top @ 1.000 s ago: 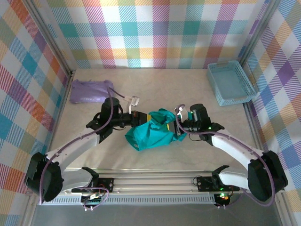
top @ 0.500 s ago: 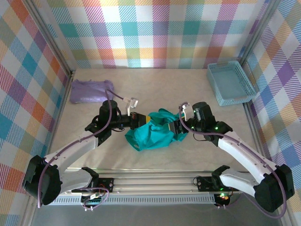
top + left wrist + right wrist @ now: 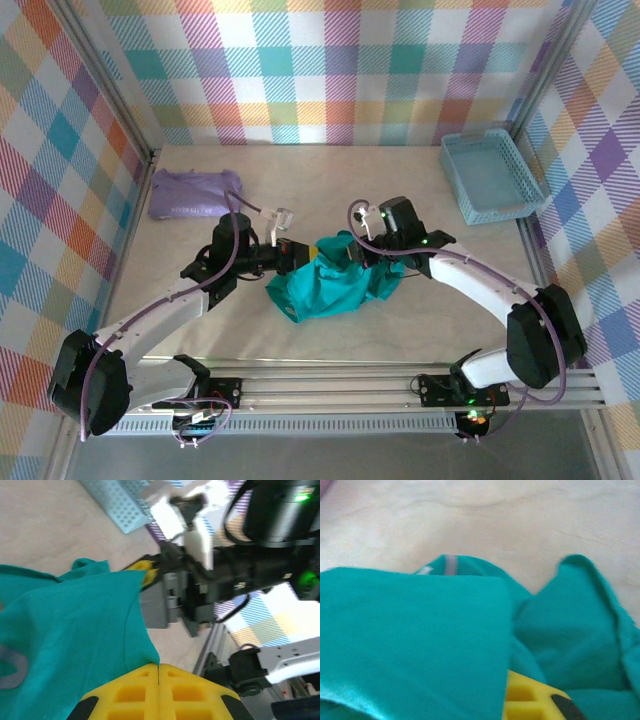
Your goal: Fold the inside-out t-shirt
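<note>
The inside-out t-shirt (image 3: 330, 285) lies as a crumpled teal heap in the middle of the table. My left gripper (image 3: 306, 252) is at its upper left edge, shut on a corner of the cloth; in the left wrist view the yellow fingers (image 3: 135, 692) meet with the teal t-shirt (image 3: 65, 630) pinched at their tip. My right gripper (image 3: 358, 256) reaches in from the upper right and is shut on the shirt's top edge. In the right wrist view the t-shirt (image 3: 420, 635) drapes over the jaws, and one yellow finger (image 3: 527, 700) shows under the cloth.
A folded lavender garment (image 3: 195, 193) lies at the back left. A light blue basket (image 3: 490, 177) stands at the back right, against the checked wall. Bare table lies behind the shirt and in front of it, up to the metal rail (image 3: 330, 385).
My right gripper left the shirt's right side, opened, swung up and left to the top edge and shut there. The left gripper kept its hold and barely moved.
</note>
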### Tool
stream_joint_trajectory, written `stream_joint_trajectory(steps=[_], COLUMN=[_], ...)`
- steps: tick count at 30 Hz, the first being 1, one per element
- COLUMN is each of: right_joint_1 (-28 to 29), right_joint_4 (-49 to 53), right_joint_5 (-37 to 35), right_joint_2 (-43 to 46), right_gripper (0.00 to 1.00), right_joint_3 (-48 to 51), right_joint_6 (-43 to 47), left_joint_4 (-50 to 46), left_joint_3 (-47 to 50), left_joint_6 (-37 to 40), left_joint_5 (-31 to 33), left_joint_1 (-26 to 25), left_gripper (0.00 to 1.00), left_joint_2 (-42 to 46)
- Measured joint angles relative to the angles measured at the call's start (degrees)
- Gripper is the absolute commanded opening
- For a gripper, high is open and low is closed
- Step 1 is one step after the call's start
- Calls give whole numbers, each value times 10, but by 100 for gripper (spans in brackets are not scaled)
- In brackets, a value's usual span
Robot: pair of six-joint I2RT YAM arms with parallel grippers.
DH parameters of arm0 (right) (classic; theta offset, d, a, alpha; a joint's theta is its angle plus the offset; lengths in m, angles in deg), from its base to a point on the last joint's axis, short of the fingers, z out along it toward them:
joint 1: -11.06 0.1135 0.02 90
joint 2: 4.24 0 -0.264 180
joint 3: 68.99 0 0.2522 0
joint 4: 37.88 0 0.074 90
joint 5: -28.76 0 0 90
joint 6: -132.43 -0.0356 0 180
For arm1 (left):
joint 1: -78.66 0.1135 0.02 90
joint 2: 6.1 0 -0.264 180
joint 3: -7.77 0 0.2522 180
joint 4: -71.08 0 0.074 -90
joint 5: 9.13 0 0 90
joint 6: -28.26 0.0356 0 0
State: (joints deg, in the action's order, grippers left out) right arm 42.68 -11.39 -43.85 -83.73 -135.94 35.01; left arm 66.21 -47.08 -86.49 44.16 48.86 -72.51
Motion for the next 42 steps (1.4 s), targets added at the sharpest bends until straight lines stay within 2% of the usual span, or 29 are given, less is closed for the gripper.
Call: stream_joint_trajectory(steps=[5,8,9,12,15,19,23,26,30,33,39,42], right_joint_1=[-23,-31,-32,-38,-47,-51,-52,-53,-53,-53,-54,-54], right_joint_4=[-95,-142,-154,-167,-173,-174,-173,-172,-170,-169,-164,-161], right_joint_5=[212,295,314,345,357,358,356,353,349,347,346,342], right_joint_2=[59,73,73,73,69,54,44,42,42,42,42,42], right_gripper=[0,0,0,0,0,0,0,0,0,0,0,0], right_joint_3=[55,67,69,71,71,71,71,71,71,71,71,71], right_joint_6=[-50,-80,-88,-106,-118,-130,-132,-132,-132,-132,-132,-132], left_joint_4=[-50,-78,-88,-115,-137,-150,-137,-126,-129,-132,-128,-128], left_joint_3=[-13,-30,-37,-51,-52,-35,-30,-33,-52,-66,-84,-85], left_joint_6=[-1,-3,-3,3,16,43,78,103,129,142,157,160], left_joint_5=[97,145,157,190,217,242,226,195,159,146,129,122], left_joint_1=[7,11,11,11,9,-21,-76,-99,-111,-115,-115,-115], left_gripper=[0,1,8,29,43,55,59,59,59,55,30,14], left_joint_2=[-14,-28,-33,-37,-31,24,77,67,6,-26,-60,-69])
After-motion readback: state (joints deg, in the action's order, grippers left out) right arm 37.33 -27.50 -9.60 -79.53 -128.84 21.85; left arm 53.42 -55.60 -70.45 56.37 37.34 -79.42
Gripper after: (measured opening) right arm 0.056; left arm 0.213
